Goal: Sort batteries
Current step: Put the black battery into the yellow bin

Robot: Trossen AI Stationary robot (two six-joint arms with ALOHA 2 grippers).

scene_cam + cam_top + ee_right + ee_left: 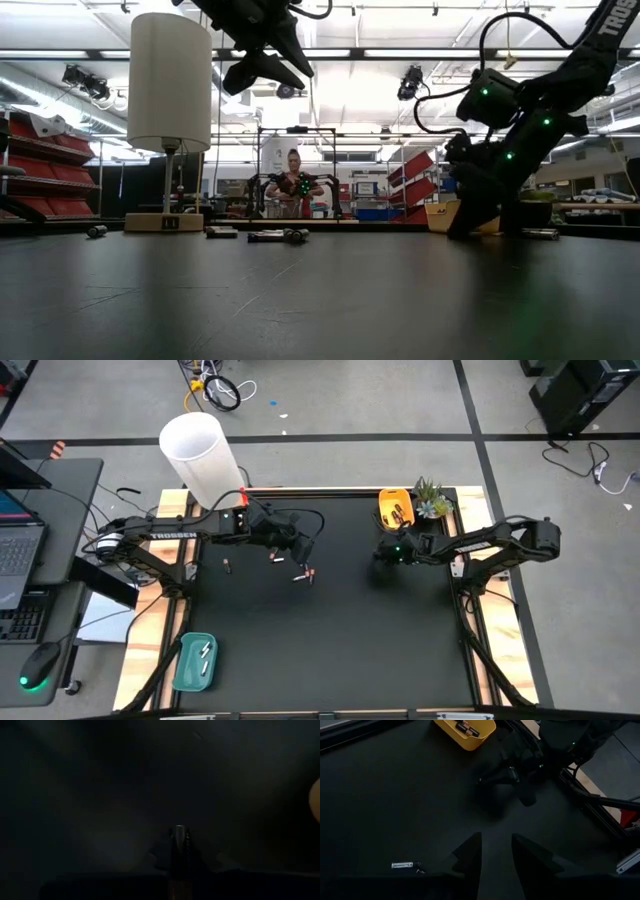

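Four loose batteries lie on the black table near its far left part: two single ones and a pair close together. My left gripper (305, 548) hangs open above them, high over the table (262, 62); its wrist view shows a silver battery (402, 865) lying beside the open fingers (495, 852). My right gripper (385, 552) is down at the table, just near of the yellow tray (395, 508), and is shut on a dark battery (179, 845). The teal tray (195, 660) holds white batteries. My right gripper pinches a dark battery with a silver end (179, 828) between its two fingers. The battery lies along the fingers, its silver end pointing away from the wrist. The fingers slant down to the table (463, 226); whether the battery is lifted clear does not show.
A white lamp (203, 455) stands at the table's far left corner, close to my left arm. A small plant (432, 500) sits beside the yellow tray, which holds dark batteries. A person stands in the room beyond the far edge (292, 185). The table's middle and near part are bare.
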